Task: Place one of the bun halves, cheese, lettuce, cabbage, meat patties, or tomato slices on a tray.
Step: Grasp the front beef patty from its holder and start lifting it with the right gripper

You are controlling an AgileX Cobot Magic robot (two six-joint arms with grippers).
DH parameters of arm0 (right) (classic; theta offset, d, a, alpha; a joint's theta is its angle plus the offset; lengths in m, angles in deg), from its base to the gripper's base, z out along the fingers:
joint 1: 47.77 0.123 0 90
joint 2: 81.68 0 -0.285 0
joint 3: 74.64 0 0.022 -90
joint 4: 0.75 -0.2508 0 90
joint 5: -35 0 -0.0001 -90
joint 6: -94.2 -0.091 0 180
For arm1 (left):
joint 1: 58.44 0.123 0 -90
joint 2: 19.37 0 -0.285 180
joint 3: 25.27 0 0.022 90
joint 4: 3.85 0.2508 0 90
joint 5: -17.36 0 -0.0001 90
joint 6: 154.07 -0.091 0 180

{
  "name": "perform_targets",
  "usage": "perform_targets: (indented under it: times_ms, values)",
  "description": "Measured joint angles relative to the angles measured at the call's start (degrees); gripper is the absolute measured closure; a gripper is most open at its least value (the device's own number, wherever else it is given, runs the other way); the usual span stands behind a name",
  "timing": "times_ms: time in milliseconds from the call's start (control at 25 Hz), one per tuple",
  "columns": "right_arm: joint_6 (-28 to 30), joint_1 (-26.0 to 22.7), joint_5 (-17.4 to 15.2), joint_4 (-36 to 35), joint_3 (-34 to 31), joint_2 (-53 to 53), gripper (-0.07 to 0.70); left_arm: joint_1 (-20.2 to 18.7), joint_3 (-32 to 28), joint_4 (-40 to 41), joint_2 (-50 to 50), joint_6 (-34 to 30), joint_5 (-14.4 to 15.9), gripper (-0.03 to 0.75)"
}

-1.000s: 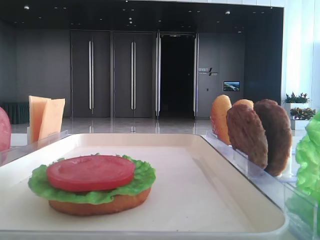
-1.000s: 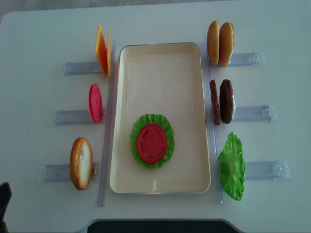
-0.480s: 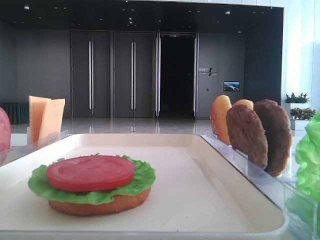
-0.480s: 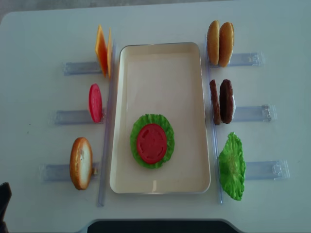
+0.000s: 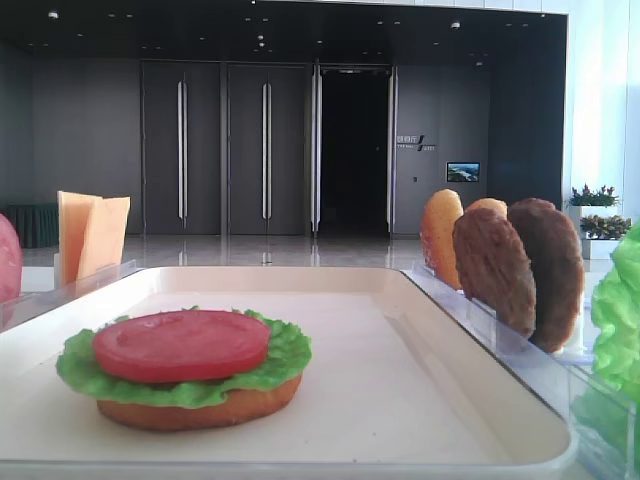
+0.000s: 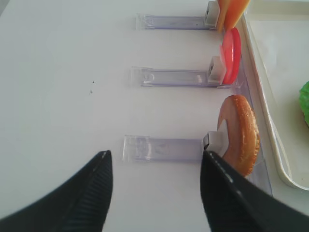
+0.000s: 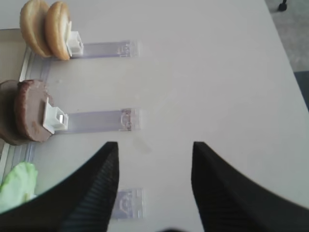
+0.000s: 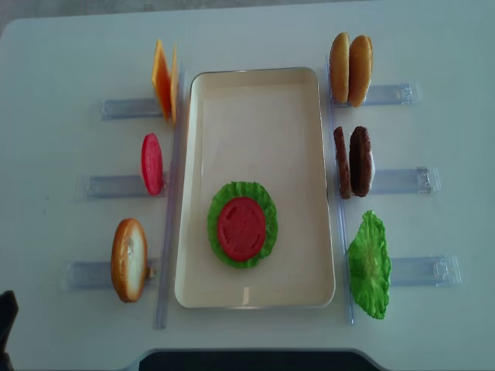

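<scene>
The cream tray (image 8: 255, 93) holds a stack of bun half (image 5: 200, 410), lettuce (image 5: 285, 362) and tomato slice (image 8: 241, 227). Standing on edge left of it are cheese (image 8: 164, 80), a tomato slice (image 8: 151, 164) and a bun half (image 8: 128, 259). On its right stand two bun halves (image 8: 350, 69), two meat patties (image 8: 353, 161) and a lettuce leaf (image 8: 368, 265). Cabbage is out of view. My left gripper (image 6: 154, 154) hangs open over bare table, left of the bun half (image 6: 239, 135). My right gripper (image 7: 154, 144) is open and empty, right of the patties (image 7: 26, 111).
Clear plastic holder rails (image 8: 402, 181) stick out sideways from each standing food piece. Long clear strips (image 8: 166, 255) run along both tray sides. A dark bit of the left arm (image 8: 6, 313) shows at the table's front left corner.
</scene>
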Motion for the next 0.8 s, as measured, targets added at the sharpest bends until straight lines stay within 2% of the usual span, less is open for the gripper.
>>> perform_targets:
  times_ms: [160, 320, 440, 640, 720, 800]
  values:
    - [0.0, 0.0, -1.6, -0.5, 8.0, -15.9, 0.297, 0.0, 0.0, 0.0, 0.0, 0.0, 0.0, 0.276]
    - [0.0, 0.0, -8.4, -0.5, 14.6, -26.2, 0.297, 0.0, 0.0, 0.1, 0.0, 0.0, 0.0, 0.28]
    - [0.0, 0.0, -12.8, -0.5, 17.0, -30.7, 0.297, 0.0, 0.0, 0.1, 0.0, 0.0, 0.0, 0.282]
    - [0.0, 1.5, -14.5, -0.5, 17.5, -31.7, 0.297, 0.0, 0.0, 0.1, 0.0, 0.0, 0.0, 0.282]
    - [-0.3, 4.5, -14.5, -0.5, 17.5, -31.7, 0.297, 0.0, 0.0, 0.1, 0.0, 0.0, 0.0, 0.282]
    - [-2.5, 10.1, -13.4, -0.4, 17.5, -31.7, 0.297, 0.0, 0.0, 0.1, 0.0, 0.0, 0.0, 0.282]
